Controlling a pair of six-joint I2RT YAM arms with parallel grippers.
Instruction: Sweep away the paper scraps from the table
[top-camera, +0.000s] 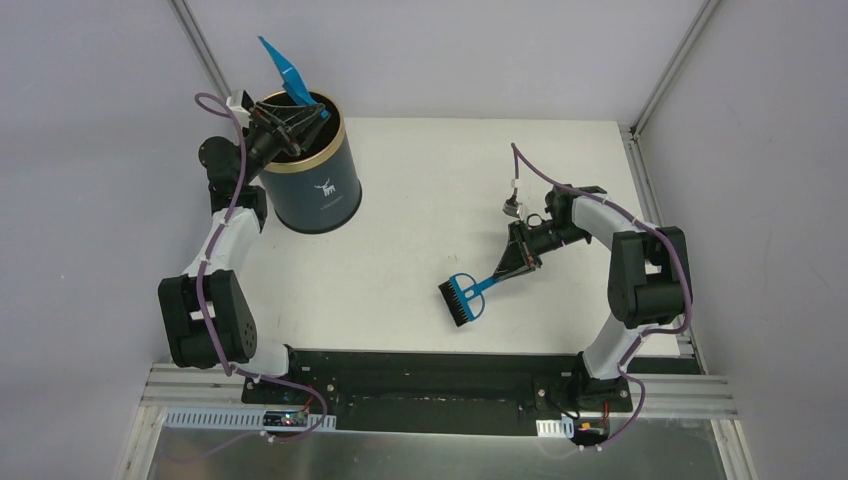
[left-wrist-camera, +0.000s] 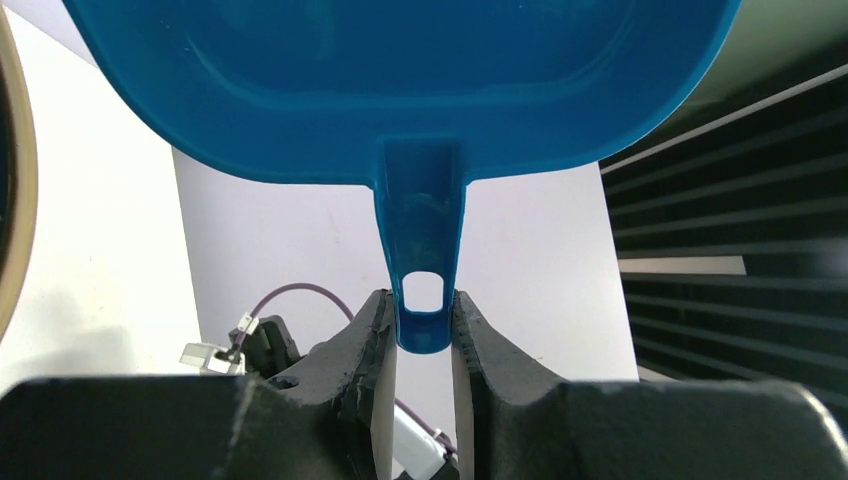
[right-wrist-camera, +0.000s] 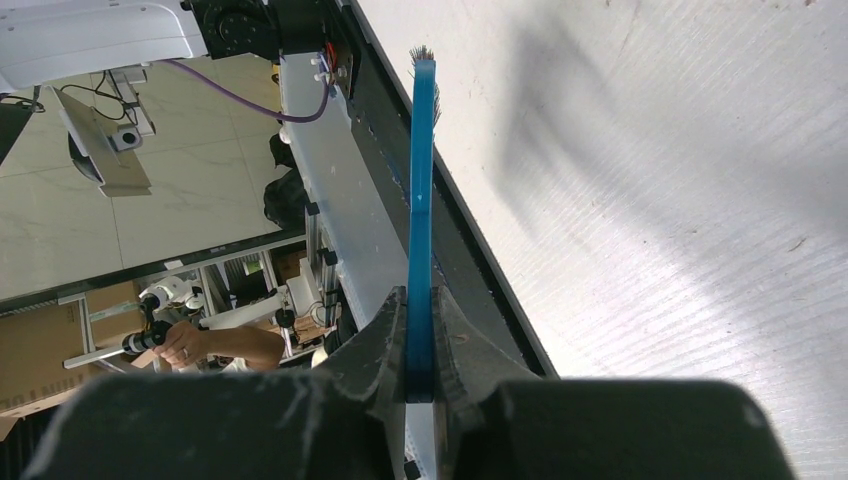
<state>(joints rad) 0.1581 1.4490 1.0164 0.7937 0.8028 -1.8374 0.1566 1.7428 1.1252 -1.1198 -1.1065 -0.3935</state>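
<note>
- The left tool (left-wrist-camera: 424, 305) grips the end of the dustpan (left-wrist-camera: 400, 80) handle, holding the pan tipped on edge above the mouth of the bin (top-camera: 315, 190).
- The bin stands at the far left of the bench (top-camera: 420, 170).
- The right tool (right-wrist-camera: 420, 315) is clenched on the brush (top-camera: 463, 298) handle, with the bristled head down by the bench, near its front edge.
- Where the scraps lie, I cannot tell.

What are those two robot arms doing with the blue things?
They are cleaning up. The left end effector grips the dustpan by its handle, tilted up over the bin at the far left of the table. The right end effector grips the brush, head down near the table's front. No scraps show on the table.
</note>
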